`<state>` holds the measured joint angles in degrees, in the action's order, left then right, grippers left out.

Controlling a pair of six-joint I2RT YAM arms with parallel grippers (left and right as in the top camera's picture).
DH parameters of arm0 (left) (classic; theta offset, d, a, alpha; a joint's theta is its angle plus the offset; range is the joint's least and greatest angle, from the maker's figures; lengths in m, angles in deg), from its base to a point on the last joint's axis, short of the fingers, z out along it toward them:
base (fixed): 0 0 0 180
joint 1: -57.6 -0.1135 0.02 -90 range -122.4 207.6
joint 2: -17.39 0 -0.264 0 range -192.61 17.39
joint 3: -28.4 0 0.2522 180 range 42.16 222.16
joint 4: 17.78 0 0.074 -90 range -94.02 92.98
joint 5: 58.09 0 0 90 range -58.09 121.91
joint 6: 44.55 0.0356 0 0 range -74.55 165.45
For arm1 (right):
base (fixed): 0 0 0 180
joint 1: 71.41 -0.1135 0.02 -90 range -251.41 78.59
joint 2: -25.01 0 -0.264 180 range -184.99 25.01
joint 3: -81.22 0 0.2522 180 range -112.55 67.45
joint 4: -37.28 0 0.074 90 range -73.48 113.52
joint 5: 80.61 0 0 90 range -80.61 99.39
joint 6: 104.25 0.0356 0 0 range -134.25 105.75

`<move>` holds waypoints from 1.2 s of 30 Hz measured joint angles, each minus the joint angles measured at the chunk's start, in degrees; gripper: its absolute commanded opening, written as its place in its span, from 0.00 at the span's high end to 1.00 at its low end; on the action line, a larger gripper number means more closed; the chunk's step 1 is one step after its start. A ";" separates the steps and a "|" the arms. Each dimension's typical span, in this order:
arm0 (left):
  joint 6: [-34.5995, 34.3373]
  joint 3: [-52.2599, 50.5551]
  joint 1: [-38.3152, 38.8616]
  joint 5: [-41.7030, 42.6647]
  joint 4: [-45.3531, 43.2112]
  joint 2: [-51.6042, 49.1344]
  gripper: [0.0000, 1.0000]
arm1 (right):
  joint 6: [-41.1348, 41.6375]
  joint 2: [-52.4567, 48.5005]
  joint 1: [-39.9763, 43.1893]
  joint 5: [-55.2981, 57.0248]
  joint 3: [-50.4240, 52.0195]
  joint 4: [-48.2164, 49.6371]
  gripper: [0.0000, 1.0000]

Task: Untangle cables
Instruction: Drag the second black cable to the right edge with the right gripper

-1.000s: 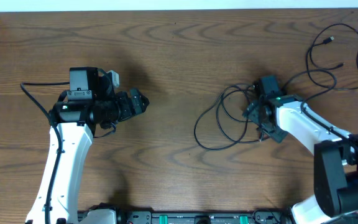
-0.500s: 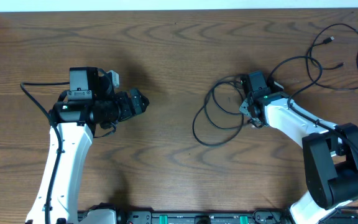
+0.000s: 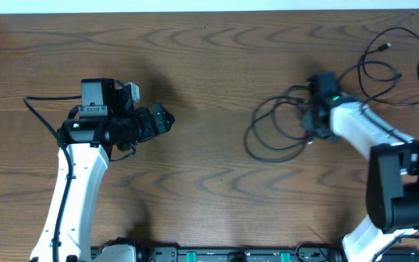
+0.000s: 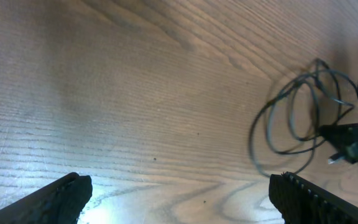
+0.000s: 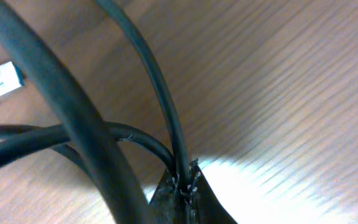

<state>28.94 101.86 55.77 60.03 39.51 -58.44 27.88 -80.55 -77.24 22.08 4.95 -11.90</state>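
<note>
Diagonally strung, cables [image 5: 67, 106] — loops left, tails trailing upper-right

There are two robot arms, the left arm [image 3: 75, 182] and the right arm [image 3: 362, 131]. There are two grippers, the left gripper [image 3: 162, 120] and the right gripper [image 3: 313, 120]. There is one tabletop [image 3: 209, 58]. The black cables [image 3: 282, 124] make one bunch, too tangled to count. Two plug ends show, the upper plug [image 3: 388, 46] and the lower plug [image 3: 398, 75].
</note>
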 measured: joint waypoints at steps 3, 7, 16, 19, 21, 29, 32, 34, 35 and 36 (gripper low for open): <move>0.00 0.00 0.00 0.00 0.00 0.00 0.03 | -3.32 -0.07 5.79 0.35 -4.02 -2.45 0.99; 0.02 0.00 0.00 0.00 -0.02 0.00 0.03 | -6.19 -0.07 13.11 1.14 -6.14 -4.72 0.99; 0.02 0.00 0.00 0.00 -0.02 0.00 0.03 | -8.37 -0.07 25.88 0.55 -5.90 -15.56 0.99; 0.00 0.00 0.00 -0.02 -0.02 0.00 0.03 | -8.72 -0.07 25.88 0.31 -5.51 -17.11 0.99; 0.00 0.00 0.00 -0.02 -0.02 0.00 0.02 | -9.09 -0.07 25.75 -0.39 -5.29 -17.25 0.99; 0.00 0.00 0.00 -0.02 0.00 0.00 0.02 | -13.14 -0.07 24.44 -8.09 -5.25 -17.38 0.99; 0.02 0.00 0.00 -0.02 -0.02 -0.02 0.03 | -13.51 -0.07 24.44 -10.01 -5.20 -21.20 0.99; 0.00 0.00 0.00 -0.02 -0.02 0.00 0.03 | -13.60 -0.07 24.44 -9.51 -5.18 -21.66 0.99; 0.00 0.00 0.00 -0.02 -0.02 0.00 0.03 | -13.60 -0.07 24.44 -8.61 -5.18 -21.64 0.99; 0.00 0.00 0.00 -0.02 -0.02 0.00 0.03 | -13.22 -0.07 24.44 -7.19 -5.18 -21.62 0.99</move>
<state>28.94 101.86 55.77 60.01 39.49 -58.44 14.65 -80.61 -52.80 14.89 -0.23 -33.51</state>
